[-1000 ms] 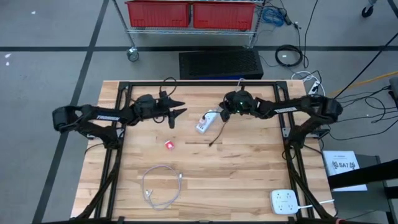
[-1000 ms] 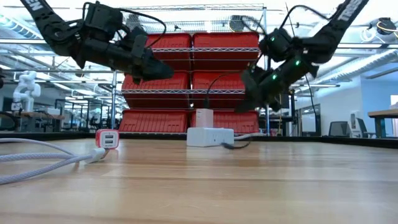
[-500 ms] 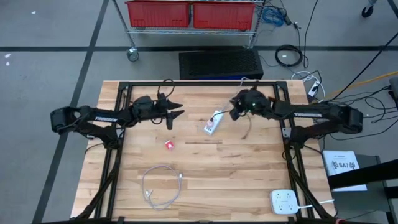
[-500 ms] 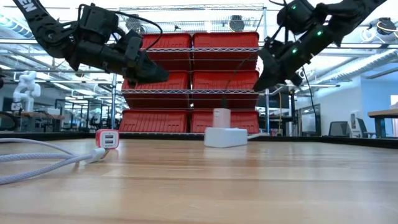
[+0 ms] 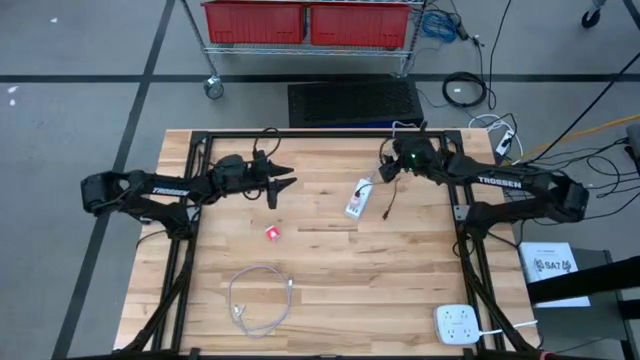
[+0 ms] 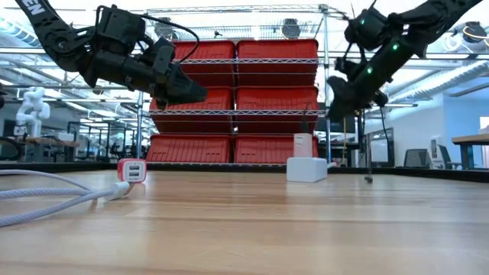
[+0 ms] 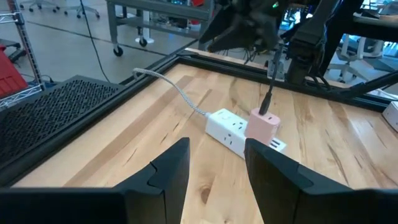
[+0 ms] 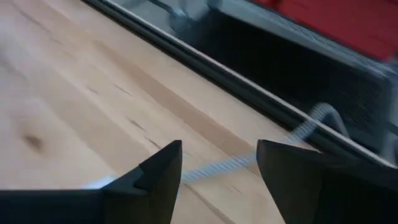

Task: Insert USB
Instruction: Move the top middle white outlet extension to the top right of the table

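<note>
A white power strip [image 5: 354,207] lies flat on the table's far middle, and a pink charger [image 7: 262,124] stands plugged into its top. A black USB cable [image 7: 269,93] sticks up out of the charger. It rises toward my right gripper [image 5: 386,171], and its free end [image 6: 367,177] hangs down to the table. My right gripper [image 8: 217,149] hovers open just right of the strip with nothing between its fingers. My left gripper [image 7: 214,146] waits open above the table, left of the strip and pointing at it.
A small red charger [image 5: 272,233] and a coiled white cable [image 5: 258,300] lie on the near left. Another white power strip [image 5: 457,325] sits at the near right corner. The strip's white cord [image 7: 177,90] runs to the black frame rail [image 5: 310,133] along the far edge.
My right gripper has risen and drawn back toward the table's right edge, tipping more steeply downward. The power strip with the pink charger has slid along the table to the right and turned about. The black cable's free end has swung right with it.
</note>
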You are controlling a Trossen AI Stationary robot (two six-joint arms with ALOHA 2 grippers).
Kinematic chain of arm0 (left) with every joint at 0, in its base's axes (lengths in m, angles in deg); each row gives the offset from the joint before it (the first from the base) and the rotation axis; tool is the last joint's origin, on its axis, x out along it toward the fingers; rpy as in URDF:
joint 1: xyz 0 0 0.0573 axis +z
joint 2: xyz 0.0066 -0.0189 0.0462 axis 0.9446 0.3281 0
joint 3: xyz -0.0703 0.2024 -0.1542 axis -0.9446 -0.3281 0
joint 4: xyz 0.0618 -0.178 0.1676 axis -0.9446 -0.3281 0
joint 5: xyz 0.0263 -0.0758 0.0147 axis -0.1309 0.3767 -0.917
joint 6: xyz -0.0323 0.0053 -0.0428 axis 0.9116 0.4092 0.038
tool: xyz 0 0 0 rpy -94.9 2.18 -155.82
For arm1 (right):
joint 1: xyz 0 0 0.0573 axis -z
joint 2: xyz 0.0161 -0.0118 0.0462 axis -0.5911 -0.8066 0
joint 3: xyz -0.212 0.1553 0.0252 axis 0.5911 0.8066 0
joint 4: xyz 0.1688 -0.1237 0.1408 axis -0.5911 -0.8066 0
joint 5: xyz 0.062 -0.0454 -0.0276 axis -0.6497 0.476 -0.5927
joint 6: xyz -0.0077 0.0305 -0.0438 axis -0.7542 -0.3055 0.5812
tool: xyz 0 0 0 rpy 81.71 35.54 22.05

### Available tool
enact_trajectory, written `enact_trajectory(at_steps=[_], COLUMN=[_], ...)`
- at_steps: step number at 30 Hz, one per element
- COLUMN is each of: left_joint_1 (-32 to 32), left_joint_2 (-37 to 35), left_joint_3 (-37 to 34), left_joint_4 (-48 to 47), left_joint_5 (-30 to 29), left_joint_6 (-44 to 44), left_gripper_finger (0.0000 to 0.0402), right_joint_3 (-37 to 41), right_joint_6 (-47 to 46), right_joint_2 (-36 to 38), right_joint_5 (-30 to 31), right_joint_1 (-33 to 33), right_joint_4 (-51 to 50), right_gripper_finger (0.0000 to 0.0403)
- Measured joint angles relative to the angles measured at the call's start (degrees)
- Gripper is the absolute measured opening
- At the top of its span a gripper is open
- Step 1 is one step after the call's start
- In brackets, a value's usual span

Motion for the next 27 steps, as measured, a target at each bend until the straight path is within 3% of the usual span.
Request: enact_trajectory(at_steps=[9,13,15,20,27], left_joint_1=[0.2,0.1,0.2,0.2,1.4], left_joint_2=[0.0,0.0,0.0,0.0,0.0], left_joint_3=[0.0,0.0,0.0,0.0,0.0], left_joint_4=[-2.4,-2.6,-2.6,-2.8,-2.8], left_joint_5=[-1.1,-1.2,-2.0,-2.4,-2.4], left_joint_6=[-0.3,-0.3,-0.3,-0.3,-0.2], left_gripper_finger=[0.0161,0.0161,0.0161,0.0161,0.0161], right_joint_3=[0.0,0.0,0.0,-1.3,-10.7], right_joint_6=[-4.3,-2.7,-0.3,2.7,2.6], right_joint_2=[-0.5,-0.5,-0.5,2.0,9.6], right_joint_5=[12.4,23.9,26.5,17.7,14.3], right_joint_1=[3.5,3.5,3.5,2.6,-6.4], right_joint_4=[-6.9,-4.9,-2.2,-1.8,-14.7], right_gripper_finger=[0.0197,0.0197,0.0197,0.0181,0.0076])
